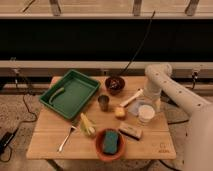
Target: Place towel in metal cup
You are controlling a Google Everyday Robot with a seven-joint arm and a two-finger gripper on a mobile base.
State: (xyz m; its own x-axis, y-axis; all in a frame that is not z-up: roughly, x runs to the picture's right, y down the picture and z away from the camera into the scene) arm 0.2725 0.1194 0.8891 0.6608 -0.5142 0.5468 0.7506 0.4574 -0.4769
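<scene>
The metal cup (103, 102) stands upright near the middle of the wooden table (160, 145), just right of the green tray. The towel (136, 107) lies flat as a pale patch at the right side of the table, partly under the white cup (146, 114). My gripper (149, 102) hangs down from the white arm, right over the far edge of the towel and just behind the white cup. It is well to the right of the metal cup. Part of the towel is hidden by the white cup and the arm.
A green tray (70, 94) sits at the left and a dark brown bowl (115, 84) at the back. A small round yellow thing and a white handle (131, 98) lie between the metal cup and the towel. An orange bowl (110, 143), a banana (87, 125) and a fork (66, 138) are in front.
</scene>
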